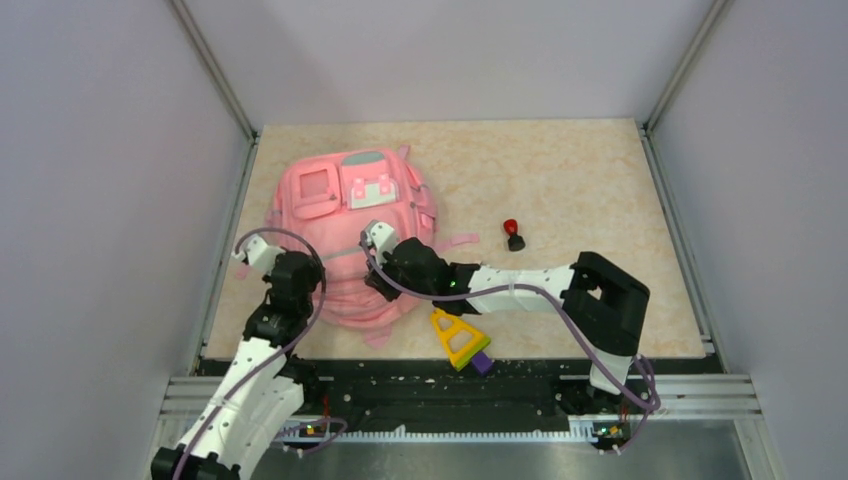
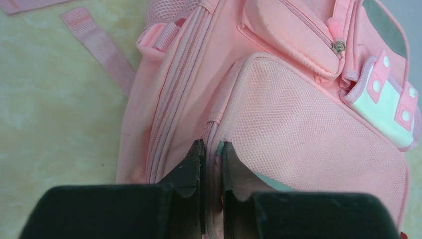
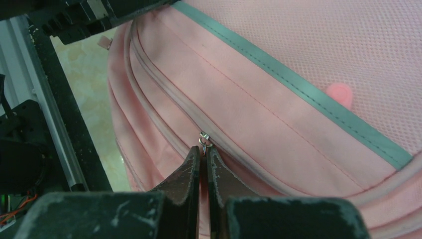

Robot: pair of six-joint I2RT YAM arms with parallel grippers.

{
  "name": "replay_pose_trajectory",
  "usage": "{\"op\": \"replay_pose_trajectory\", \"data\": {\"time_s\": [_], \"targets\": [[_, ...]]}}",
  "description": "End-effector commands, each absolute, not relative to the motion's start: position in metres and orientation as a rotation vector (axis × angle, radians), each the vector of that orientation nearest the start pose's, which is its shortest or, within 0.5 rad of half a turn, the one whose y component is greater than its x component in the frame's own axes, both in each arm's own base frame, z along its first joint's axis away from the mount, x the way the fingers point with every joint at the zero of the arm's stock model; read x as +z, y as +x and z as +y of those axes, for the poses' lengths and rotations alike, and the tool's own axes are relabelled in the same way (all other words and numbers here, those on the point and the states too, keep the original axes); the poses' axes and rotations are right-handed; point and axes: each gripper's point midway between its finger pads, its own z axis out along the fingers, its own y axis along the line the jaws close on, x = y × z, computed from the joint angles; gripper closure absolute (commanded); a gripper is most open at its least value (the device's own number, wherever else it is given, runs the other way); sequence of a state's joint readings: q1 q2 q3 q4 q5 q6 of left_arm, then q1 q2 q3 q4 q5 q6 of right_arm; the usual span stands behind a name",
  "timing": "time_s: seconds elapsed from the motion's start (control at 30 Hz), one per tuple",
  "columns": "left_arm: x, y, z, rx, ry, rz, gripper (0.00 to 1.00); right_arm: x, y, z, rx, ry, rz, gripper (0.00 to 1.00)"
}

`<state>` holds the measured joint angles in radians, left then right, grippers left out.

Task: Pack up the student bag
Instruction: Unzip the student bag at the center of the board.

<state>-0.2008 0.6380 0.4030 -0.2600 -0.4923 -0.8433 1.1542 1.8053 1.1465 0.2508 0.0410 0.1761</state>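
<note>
Where the beige table (image 1: 560, 180) meets its left edge, the student bag (image 1: 340, 225) lies flat in the centre-left of the overhead view. Its front pockets face up, and its near end lies between the two arms. It is mostly pink. A white-and-pink patch (image 2: 393, 107) shows at the right of the left wrist view, with a mesh pocket (image 2: 308, 134) below it. A loose strap (image 2: 99, 47) trails over the table at the upper left of that frame.

The left gripper (image 2: 213, 149) sits at the bottom centre of its own view. Its jaws are drawn nearly together on a fold of pink fabric, at the seam beside the mesh pocket. Only a thin slot shows between the dark fingers (image 2: 191, 164).

The right gripper (image 3: 204, 152) rests on the bag's near side panel, below a grey strip (image 3: 298, 89) that runs diagonally across the frame. Its jaws are pressed together, pinching the zipper pull (image 3: 203, 140), whose small metal ring stands just above the tips on a closed zipper line.

Away from the bag, a yellow triangle (image 1: 458, 338) lies at the table's near edge, below the right forearm, with a purple piece (image 1: 482, 362) touching its lower right corner. A small red-topped black object (image 1: 514, 234) stands to the right of the bag, well apart from it.
</note>
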Motion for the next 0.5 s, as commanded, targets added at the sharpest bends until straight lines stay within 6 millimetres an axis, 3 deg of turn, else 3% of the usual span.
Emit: {"op": "replay_pose_trajectory", "data": {"time_s": [0.0, 0.27, 0.47], "targets": [[0.135, 0.280, -0.042, -0.382, -0.900, 1.783, 1.00, 0.159, 0.216, 0.494, 0.848, -0.913, 1.770, 1.00], [0.131, 0.285, -0.077, -0.457, -0.884, 1.789, 1.00, 0.161, 0.281, 0.449, 0.760, -0.781, 1.801, 1.00], [0.131, 0.295, -0.118, -0.526, -0.808, 1.835, 1.00, 0.169, 0.311, 0.416, 0.682, -0.721, 1.807, 1.00]]}}
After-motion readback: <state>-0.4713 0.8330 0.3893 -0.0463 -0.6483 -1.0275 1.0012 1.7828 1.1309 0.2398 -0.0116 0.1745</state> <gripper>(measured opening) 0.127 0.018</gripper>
